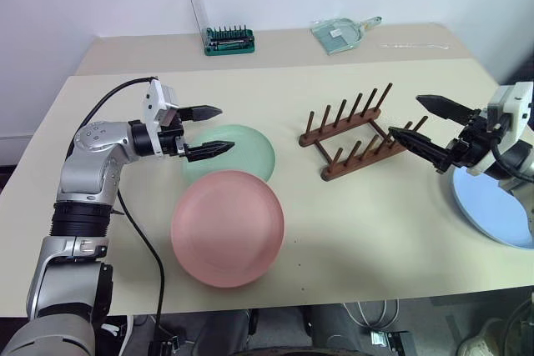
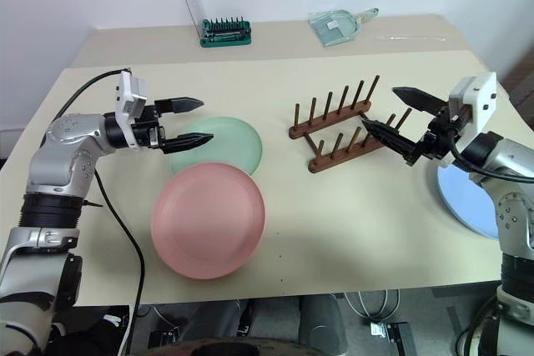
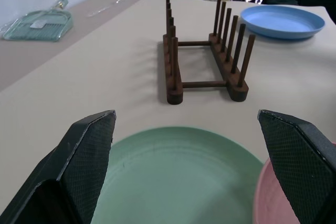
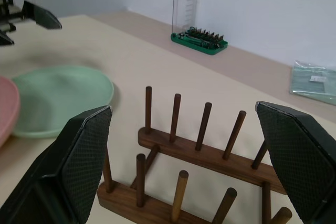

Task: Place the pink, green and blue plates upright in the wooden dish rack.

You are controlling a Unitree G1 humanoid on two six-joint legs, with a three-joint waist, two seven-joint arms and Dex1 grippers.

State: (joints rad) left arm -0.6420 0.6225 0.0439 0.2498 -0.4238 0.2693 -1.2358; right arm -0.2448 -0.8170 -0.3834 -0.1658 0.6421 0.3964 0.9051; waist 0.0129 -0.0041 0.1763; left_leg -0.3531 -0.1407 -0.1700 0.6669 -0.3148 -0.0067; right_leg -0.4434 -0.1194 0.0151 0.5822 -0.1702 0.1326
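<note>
- Beige table [image 1: 350, 264] runs up to a pale wall, with a second strip of tabletop behind it; the wooden dish rack [image 1: 355, 129] stands near its middle and serves as the landmark.
- Far to the left of the rack, the left gripper [image 1: 210, 129] hangs above the table with its two black fingers spread wide, holding nothing and touching nothing; it hovers over the left edge of the green plate.
- Green plate [image 1: 242, 149] lies flat on the table, left of the rack and apart from it.
- Pink plate [image 1: 227, 228] lies flat, left of the rack and nearer the robot; its far rim overlaps the green plate's near rim.
- Behind the rack and to its left, a green screwdriver-bit holder [image 1: 229, 40] with a clear lid raised stands on the back strip of table.
- Rack itself is empty, its pegs upright in two rows.
- Behind the rack, a clear plastic dustpan [image 1: 342, 33] lies on the back strip.
- Just right of the rack, the right gripper [image 1: 430, 127] is held above the table, fingers wide apart and empty, their tips pointing at the rack's right end; whether the lower tip touches a peg cannot be told.
- Blue plate [image 1: 488, 210] lies flat well to the right of the rack, partly under the right arm.
</note>
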